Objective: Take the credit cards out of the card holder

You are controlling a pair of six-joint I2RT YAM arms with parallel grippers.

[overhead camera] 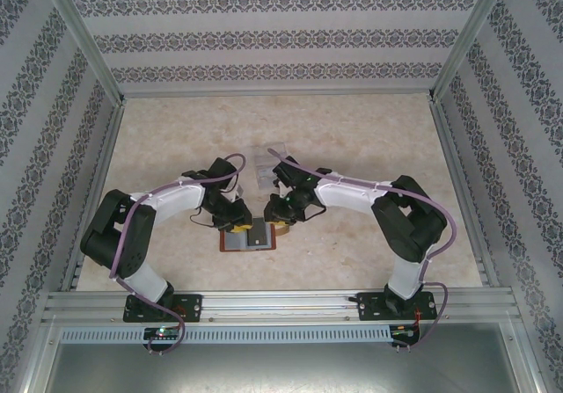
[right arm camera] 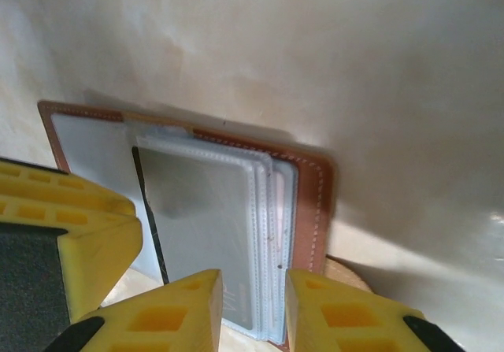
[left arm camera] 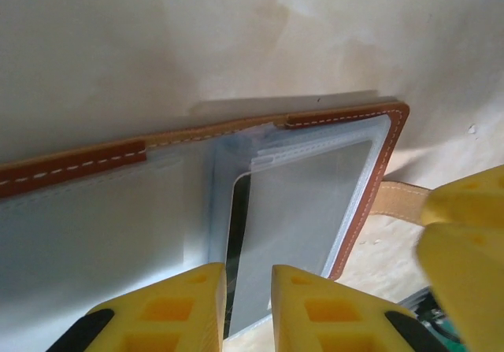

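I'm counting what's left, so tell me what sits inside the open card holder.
The card holder holds stacked clear sleeves. The top one carries a grey card with a dark edge. Whatever fills the sleeves beneath is covered.

You get bright, even light from above on the bench (overhead camera: 352,138), with soft, short shadows. In your wrist views the yellow fingers (left arm camera: 331,313) sit blurred near the lens, and the holder (right arm camera: 315,202) throws a soft shadow past its far edge.
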